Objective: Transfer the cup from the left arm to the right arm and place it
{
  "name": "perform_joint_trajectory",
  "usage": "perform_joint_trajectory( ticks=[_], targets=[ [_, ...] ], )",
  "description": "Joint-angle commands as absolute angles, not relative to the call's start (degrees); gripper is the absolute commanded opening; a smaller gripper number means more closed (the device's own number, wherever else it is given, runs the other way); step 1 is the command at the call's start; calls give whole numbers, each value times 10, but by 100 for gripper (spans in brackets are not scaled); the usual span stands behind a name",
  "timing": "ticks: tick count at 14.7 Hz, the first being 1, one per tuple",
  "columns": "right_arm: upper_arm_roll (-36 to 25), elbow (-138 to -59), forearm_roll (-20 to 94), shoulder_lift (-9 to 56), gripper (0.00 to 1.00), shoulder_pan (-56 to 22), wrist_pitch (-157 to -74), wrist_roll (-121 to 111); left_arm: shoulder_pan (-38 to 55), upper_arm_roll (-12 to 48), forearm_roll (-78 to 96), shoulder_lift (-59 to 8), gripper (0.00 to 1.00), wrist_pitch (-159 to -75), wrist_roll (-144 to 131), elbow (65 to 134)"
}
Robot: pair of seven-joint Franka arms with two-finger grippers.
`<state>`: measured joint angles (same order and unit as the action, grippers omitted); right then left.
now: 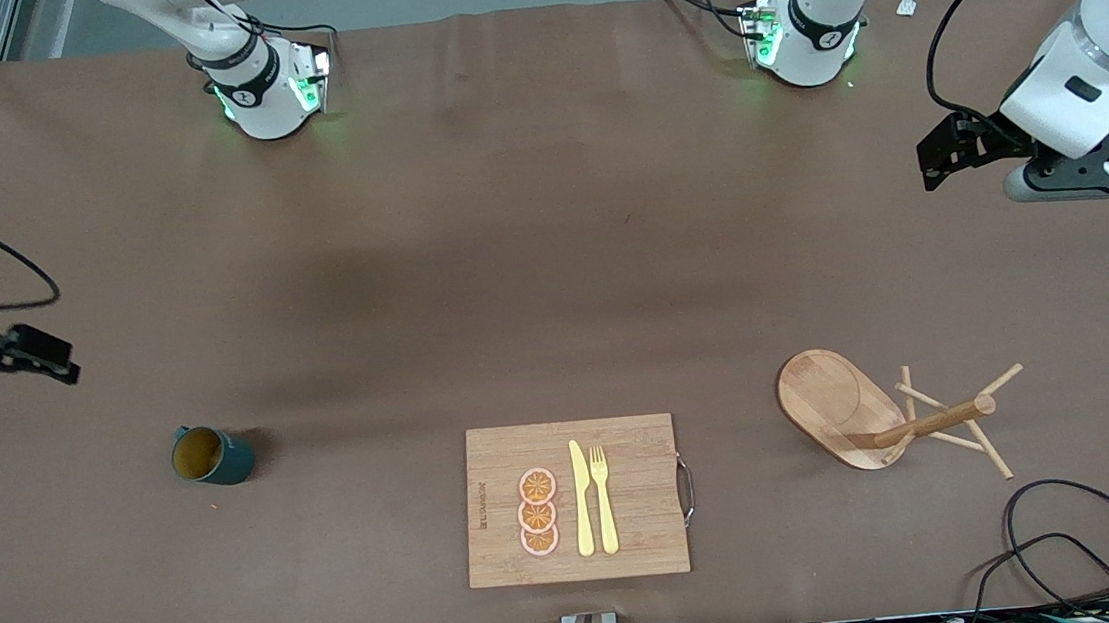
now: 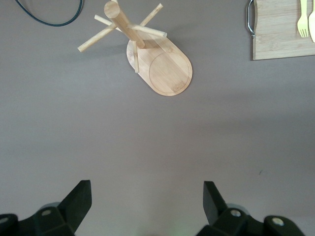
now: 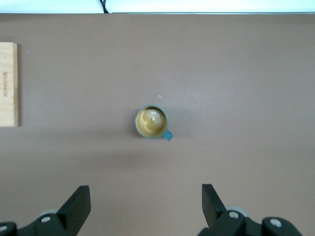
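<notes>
Cup (image 1: 212, 455) stands upright on the table, below my right gripper (image 3: 146, 202), whose fingers are spread and hold nothing. My left gripper (image 2: 147, 199), also spread and bare, waits over open table near the stand (image 2: 152, 59).

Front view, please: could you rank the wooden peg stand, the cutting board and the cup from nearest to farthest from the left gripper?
From the left gripper, open over the table at the left arm's end:
1. Wooden peg stand, toward the same end, nearer the camera.
2. Cutting board, mid-table by the camera edge.
3. Cup, toward the right arm's end.
</notes>
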<state>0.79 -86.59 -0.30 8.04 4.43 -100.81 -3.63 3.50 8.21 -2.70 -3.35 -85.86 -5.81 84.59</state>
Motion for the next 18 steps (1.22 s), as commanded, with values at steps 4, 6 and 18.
perform_joint_trajectory(
  ticks=[4, 6, 18],
  targets=[
    [15, -892, -1, 5, 100, 50, -954, -33, 24, 82, -25, -35, 100, -846, -55, 835],
    [15, -895, -2, -4, 100, 51, -936, -33, 21, 81, -27, -35, 100, -846, -50, 836],
    [18, -888, -2, -23, 100, 47, -893, -32, 20, 83, -18, -20, 100, -839, -97, 857]
  ],
)
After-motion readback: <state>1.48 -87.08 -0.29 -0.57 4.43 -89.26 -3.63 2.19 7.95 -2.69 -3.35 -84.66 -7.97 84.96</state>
